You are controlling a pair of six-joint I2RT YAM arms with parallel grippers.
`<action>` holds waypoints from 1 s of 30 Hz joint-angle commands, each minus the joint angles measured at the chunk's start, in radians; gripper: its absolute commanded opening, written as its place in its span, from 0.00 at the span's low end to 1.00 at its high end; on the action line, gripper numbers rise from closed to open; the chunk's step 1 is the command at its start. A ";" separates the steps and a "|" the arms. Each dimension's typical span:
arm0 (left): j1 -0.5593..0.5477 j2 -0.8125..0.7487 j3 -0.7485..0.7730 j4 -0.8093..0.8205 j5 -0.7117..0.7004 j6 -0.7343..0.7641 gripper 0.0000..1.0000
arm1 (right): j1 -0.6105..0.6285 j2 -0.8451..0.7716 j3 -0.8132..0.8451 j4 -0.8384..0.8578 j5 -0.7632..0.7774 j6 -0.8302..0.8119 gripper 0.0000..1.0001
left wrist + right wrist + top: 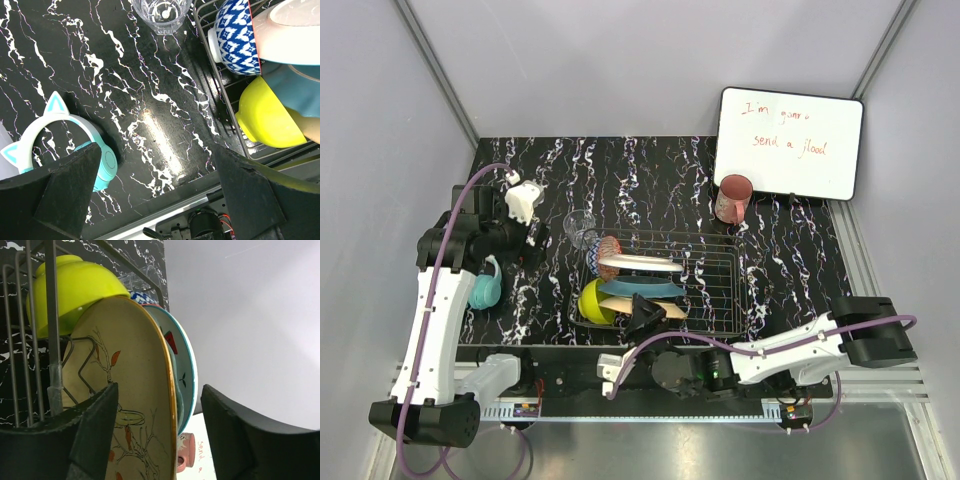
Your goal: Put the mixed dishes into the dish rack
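Bench (790,250): black marbled, grey walls around.
Dish rack (720,300): near centre; yellow-green bowl (592,303), teal plate (640,289) and orange plate (135,390) packed on edge at its left end.
Right hand (642,318): jaws parted astride the orange plate's rim (no clamping seen).
Left hand (157,185): spread wide, nothing held, over the bench left of the rack.
Not loaded: clear glass (580,224), reddish-brown cup (732,198), both on the bench.
Risk: rim could be snagged by a finger on retreat, and the plate tipped out of its slot.

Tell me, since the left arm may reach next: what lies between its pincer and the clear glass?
Only bare table separates left pincer from clear glass; left wrist view shows it.
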 commanded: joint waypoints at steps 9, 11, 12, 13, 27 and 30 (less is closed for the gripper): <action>0.000 -0.005 0.009 0.044 0.001 0.003 0.99 | -0.001 -0.185 0.222 0.031 0.103 -0.108 1.00; 0.000 -0.002 0.010 0.047 -0.001 0.002 0.99 | -0.001 -0.202 0.258 0.037 0.140 -0.149 1.00; 0.000 0.001 0.009 0.053 -0.004 0.002 0.99 | -0.001 -0.213 0.264 0.074 0.153 -0.171 1.00; 0.000 0.001 0.010 0.056 -0.010 -0.003 0.99 | -0.018 -0.216 0.268 0.112 0.184 -0.222 1.00; 0.000 -0.013 0.013 0.061 -0.017 0.008 0.99 | -0.045 -0.205 0.158 0.025 0.275 -0.018 0.99; 0.000 -0.013 0.010 0.059 -0.020 0.009 0.99 | -0.044 -0.203 0.141 -0.055 0.264 0.070 1.00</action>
